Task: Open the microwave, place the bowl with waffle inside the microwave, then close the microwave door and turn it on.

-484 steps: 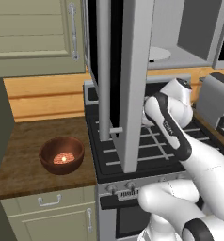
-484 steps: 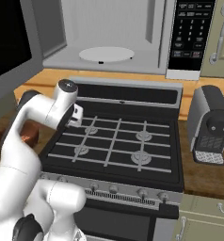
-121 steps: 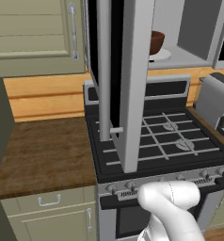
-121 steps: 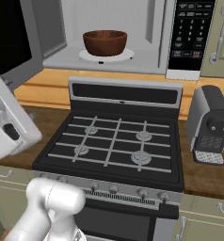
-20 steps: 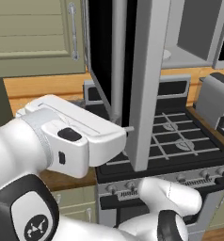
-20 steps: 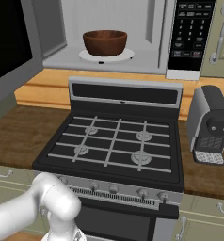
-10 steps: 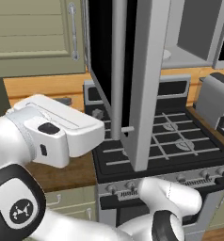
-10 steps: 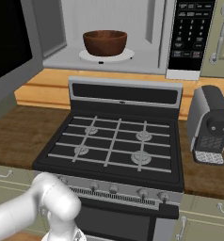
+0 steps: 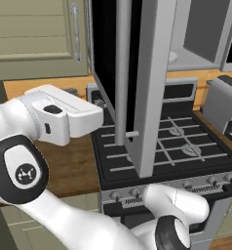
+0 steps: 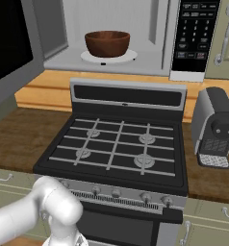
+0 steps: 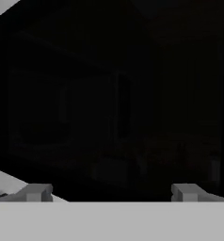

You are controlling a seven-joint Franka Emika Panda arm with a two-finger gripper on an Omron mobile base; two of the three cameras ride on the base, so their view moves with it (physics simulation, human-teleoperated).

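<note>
My gripper is spread wide, facing the microwave door's black glass (right base view shows the bowl on the turntable).

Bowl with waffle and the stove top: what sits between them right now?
In the right base view the bowl with waffle rests on the white turntable inside the microwave; below it come the cavity floor, the wooden backsplash, then the stove back panel.
</note>
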